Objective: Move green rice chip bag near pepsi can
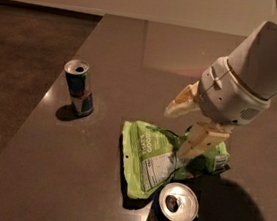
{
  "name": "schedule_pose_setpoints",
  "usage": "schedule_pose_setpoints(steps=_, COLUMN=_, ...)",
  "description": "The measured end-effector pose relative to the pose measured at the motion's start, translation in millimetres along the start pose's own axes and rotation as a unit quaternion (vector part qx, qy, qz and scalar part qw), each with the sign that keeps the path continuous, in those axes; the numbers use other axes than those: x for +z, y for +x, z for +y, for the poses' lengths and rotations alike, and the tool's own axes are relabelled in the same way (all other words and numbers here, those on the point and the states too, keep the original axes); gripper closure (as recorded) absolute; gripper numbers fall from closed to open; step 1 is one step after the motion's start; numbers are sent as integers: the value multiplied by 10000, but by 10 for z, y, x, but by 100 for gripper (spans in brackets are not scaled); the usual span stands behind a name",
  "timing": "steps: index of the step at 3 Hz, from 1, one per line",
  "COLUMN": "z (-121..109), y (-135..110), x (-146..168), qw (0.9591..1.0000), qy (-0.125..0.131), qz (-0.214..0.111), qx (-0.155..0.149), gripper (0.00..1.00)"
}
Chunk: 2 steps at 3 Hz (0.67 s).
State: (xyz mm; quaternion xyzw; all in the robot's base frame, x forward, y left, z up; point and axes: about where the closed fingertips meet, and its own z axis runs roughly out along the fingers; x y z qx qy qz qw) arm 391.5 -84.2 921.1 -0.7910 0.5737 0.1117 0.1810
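On the counter (pixel 135 56) the green rice chip bag (pixel 150 159) is laid beside the pepsi can (pixel 172 213); the hand (pixel 191 123) is held spread just above, so the task is judged nearly done.

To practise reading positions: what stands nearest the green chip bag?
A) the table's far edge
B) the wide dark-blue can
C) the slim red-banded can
B: the pepsi can sits beside the green rice chip bag, the slim can stands apart; the end effector hovers open above the bag.
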Motion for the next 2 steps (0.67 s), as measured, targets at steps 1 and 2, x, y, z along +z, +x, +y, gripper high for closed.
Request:
schedule_pose_setpoints(steps=1, z=-2, y=-17, x=-15, qw=10000, qy=34, qz=12, qx=-13, gripper=0)
schedule_pose_setpoints(steps=2, z=-2, y=-17, x=-15, qw=10000, qy=34, qz=12, qx=-13, gripper=0)
